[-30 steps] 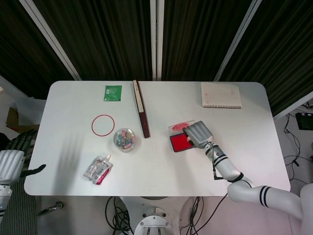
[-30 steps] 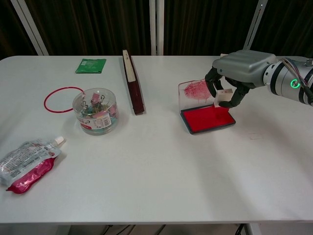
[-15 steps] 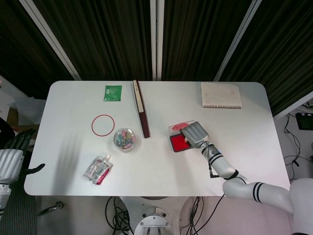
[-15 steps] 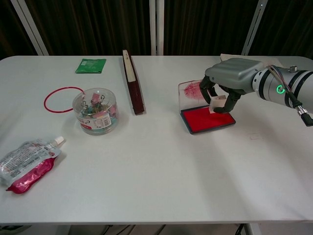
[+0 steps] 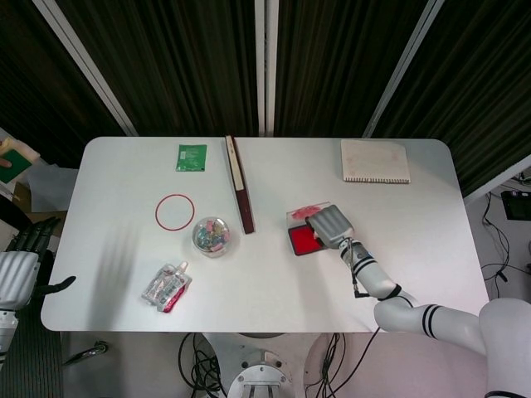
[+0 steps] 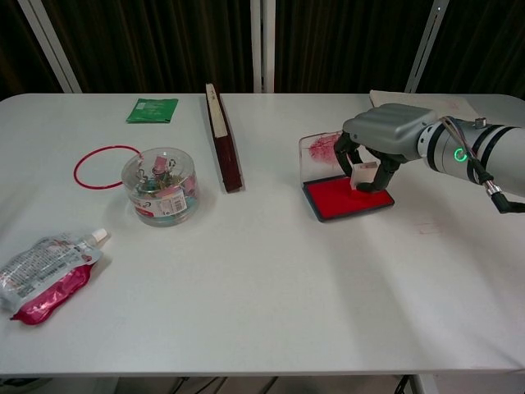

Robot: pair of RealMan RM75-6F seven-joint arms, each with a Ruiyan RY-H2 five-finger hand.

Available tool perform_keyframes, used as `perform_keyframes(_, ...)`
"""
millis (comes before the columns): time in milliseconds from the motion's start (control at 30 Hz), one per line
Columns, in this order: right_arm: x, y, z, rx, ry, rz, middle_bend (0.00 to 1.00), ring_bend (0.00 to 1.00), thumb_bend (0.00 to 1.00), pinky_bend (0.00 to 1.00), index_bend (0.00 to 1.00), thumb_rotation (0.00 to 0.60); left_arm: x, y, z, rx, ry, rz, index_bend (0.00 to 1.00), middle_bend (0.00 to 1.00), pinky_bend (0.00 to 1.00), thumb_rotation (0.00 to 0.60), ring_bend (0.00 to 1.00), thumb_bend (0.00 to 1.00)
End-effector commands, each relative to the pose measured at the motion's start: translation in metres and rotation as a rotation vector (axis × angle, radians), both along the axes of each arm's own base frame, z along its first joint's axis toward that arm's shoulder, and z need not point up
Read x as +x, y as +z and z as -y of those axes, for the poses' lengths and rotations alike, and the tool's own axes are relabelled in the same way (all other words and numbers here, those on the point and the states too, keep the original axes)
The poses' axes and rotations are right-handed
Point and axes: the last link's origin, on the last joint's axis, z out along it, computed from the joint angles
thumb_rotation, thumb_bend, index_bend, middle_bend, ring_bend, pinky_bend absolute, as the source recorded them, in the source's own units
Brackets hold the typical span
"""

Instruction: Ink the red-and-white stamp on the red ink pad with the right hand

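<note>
Head view: right hand [image 5: 329,226] parked over the far-right part of the red ink pad [image 5: 303,241], leaving most of it visible; stamp hidden under the hand here, so grasp not readable from above. Open lid [image 5: 302,215] just behind the pad. Left hand [image 5: 18,275] off the tabletop [image 5: 415,240] at the left edge, fingers apart, holding nothing. Against the frame a second ago: right hand shifted slightly up-left over the pad, forearm swung in closer to the base; everything else unmoved. Chest view: right hand [image 6: 379,139] fingers curled down around the red-and-white stamp [image 6: 364,175], pinching it upright, base at or just touching the red pad [image 6: 348,198] near its far-right corner; contact itself not resolvable. Step in hand looks like the inking press, either about to land or just landed. Next move calls for a straight, level push into the pad, then a clean vertical lift without dragging across the pad or clipping the clear lid [image 6: 321,153] standing just left of the fingers. Versus a second ago: hand lower and further left, stamp dropped from above the pad's right part to at or near its surface. Binder-clip tub [image 6: 162,186], red ring [image 6: 105,166], pouch [image 6: 47,267] well apart, untouched.
</note>
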Motion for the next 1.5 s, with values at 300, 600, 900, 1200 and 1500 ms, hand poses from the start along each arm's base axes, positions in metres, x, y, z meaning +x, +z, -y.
perform_keyframes(300, 0.005, 0.011, 0.000, -0.014, -0.011, 0.060, 0.63, 0.80, 0.41, 1.00, 0.70, 0.600, 0.001, 0.002, 0.001, 0.006, -0.002, 0.001, 0.05, 0.08, 0.19, 0.553, 0.09, 0.04)
perform_keyframes(600, 0.002, 0.059, -0.020, -0.031, -0.006, 0.145, 0.64, 0.80, 0.41, 0.99, 0.70, 0.600, 0.005, 0.000, 0.003, -0.001, -0.015, 0.014, 0.05, 0.08, 0.19, 0.556, 0.08, 0.04)
perform_keyframes(900, -0.046, 0.075, -0.055, 0.016, -0.068, 0.086, 0.64, 0.80, 0.41, 0.99, 0.70, 0.600, 0.013, -0.005, 0.004, -0.014, -0.032, 0.008, 0.05, 0.08, 0.19, 0.558, 0.08, 0.04)
perform_keyframes(1200, -0.070, 0.067, -0.062, 0.032, -0.083, 0.055, 0.64, 0.80, 0.41, 0.99, 0.70, 0.600, 0.016, -0.007, 0.003, -0.021, -0.032, 0.004, 0.05, 0.08, 0.19, 0.555, 0.08, 0.04)
perform_keyframes(1500, -0.073, 0.058, -0.059, 0.040, -0.085, 0.045, 0.62, 0.80, 0.41, 0.99, 0.70, 0.600, 0.013, -0.009, 0.003, -0.031, -0.025, 0.004, 0.05, 0.08, 0.19, 0.556, 0.08, 0.04)
